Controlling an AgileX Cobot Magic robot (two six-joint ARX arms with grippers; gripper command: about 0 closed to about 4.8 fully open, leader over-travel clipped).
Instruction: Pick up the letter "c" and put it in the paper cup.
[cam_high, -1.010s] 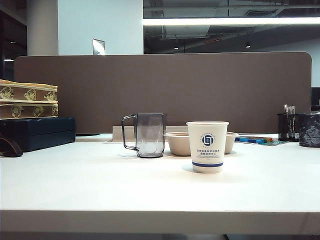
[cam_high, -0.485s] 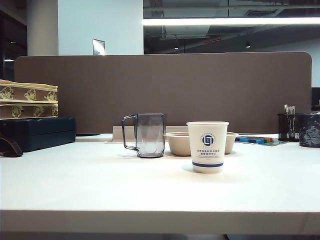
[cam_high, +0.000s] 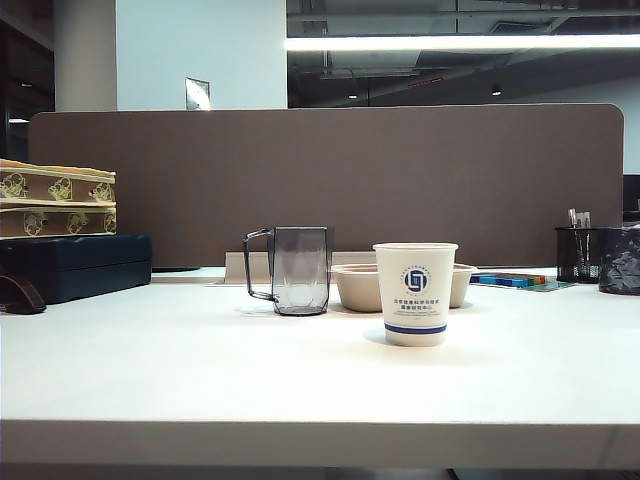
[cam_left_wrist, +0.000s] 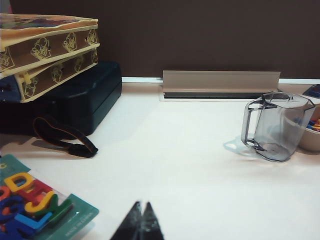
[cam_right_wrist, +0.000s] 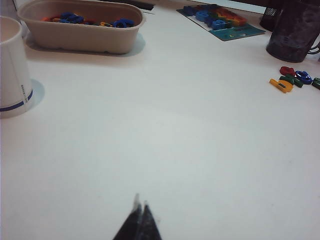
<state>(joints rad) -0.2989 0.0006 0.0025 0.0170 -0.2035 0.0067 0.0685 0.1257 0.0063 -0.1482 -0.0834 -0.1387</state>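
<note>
The wide white table (cam_high: 200, 370) took up most of the exterior view, with the brown fabric partition (cam_high: 330, 180) standing behind it. Off at the table's left end sat a dark blue case (cam_left_wrist: 85, 95) with two patterned yellow-trimmed boxes (cam_left_wrist: 50, 50) stacked on top, and a dark strap (cam_left_wrist: 65, 140) lay curled just beside it. Near the middle stood the clear grey handled mug (cam_high: 292, 270), next to the low beige bowl (cam_high: 360, 287) full of small coloured pieces. The white paper cup with the round blue logo (cam_high: 415, 294) stood upright just in front of that bowl. A teal card of colourful letters (cam_left_wrist: 35, 205) lay close to the left gripper (cam_left_wrist: 142, 220), whose fingers were pressed together with nothing between them. Same deal with the right gripper (cam_right_wrist: 138, 220): tips together, empty, low over bare table. A few loose little letters (cam_right_wrist: 292, 80) lay by a dark marbled mug (cam_right_wrist: 295, 27); honestly couldn't tell which, if any, was the orange-red "c".
</note>
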